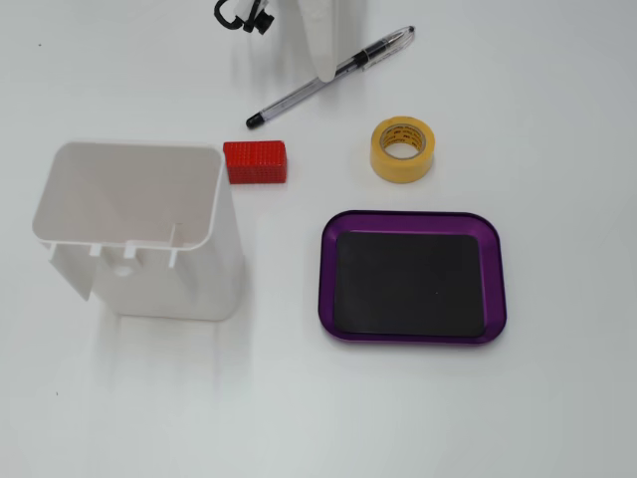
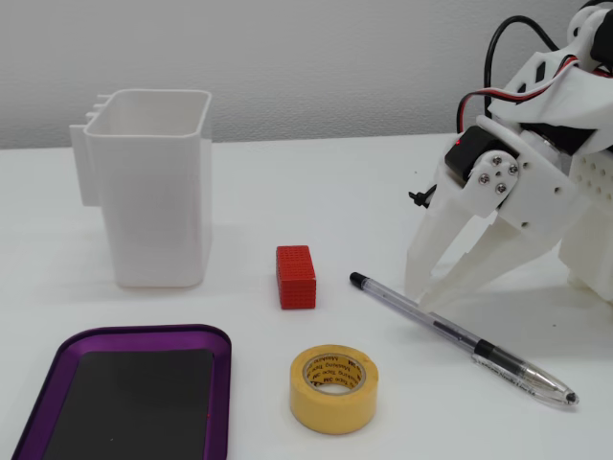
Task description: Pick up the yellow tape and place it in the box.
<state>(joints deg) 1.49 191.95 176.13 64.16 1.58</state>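
Jaws spread, empty, tips at pen on counter. Yellow tape flat, near, beyond pen, just beside box. Clear pen first; straddle ring wall, then pinch.

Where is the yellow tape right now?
The tape lies flat on the table. In the fixed view from above it sits just above the purple box and right of the red block, below the pen.
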